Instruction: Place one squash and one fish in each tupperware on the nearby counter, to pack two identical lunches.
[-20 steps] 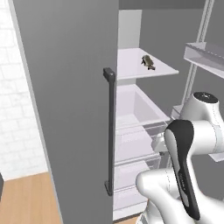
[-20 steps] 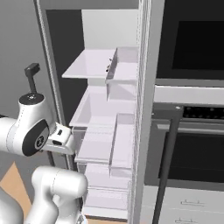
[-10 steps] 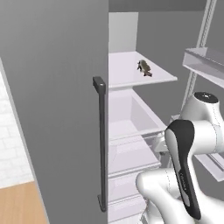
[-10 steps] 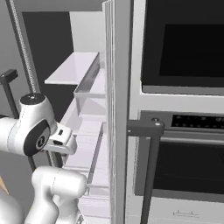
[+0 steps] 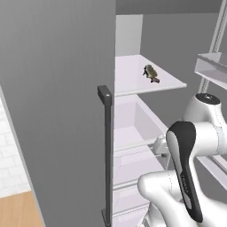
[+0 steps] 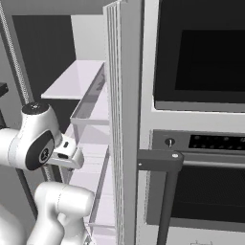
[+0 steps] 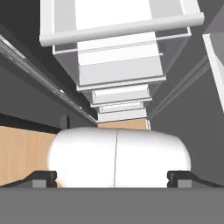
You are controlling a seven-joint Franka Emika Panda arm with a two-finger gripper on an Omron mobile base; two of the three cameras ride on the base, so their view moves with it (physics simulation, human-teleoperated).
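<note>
Base is swinging right vs. a sec ago, views shifting w/ it. Fish [image 5: 151, 73] is sitting on fridge shelf [image 5: 133, 80], untouched. Gripper [image 7: 113, 175] is hanging wide, empty.

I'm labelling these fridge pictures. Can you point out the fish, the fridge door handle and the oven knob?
fish [image 5: 151, 73]: left base view, middle of its body, on the shelf.
fridge door handle [image 5: 107, 150]: left base view, mid-bar.
oven knob [image 6: 168, 142]: right base view, its face.

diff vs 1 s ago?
The base drove, so both base views shifted: the fridge door fills more of the left view, the oven more of the right. Nothing grasped or released. The fish stays on its shelf; the pincer stays open, empty.
</note>
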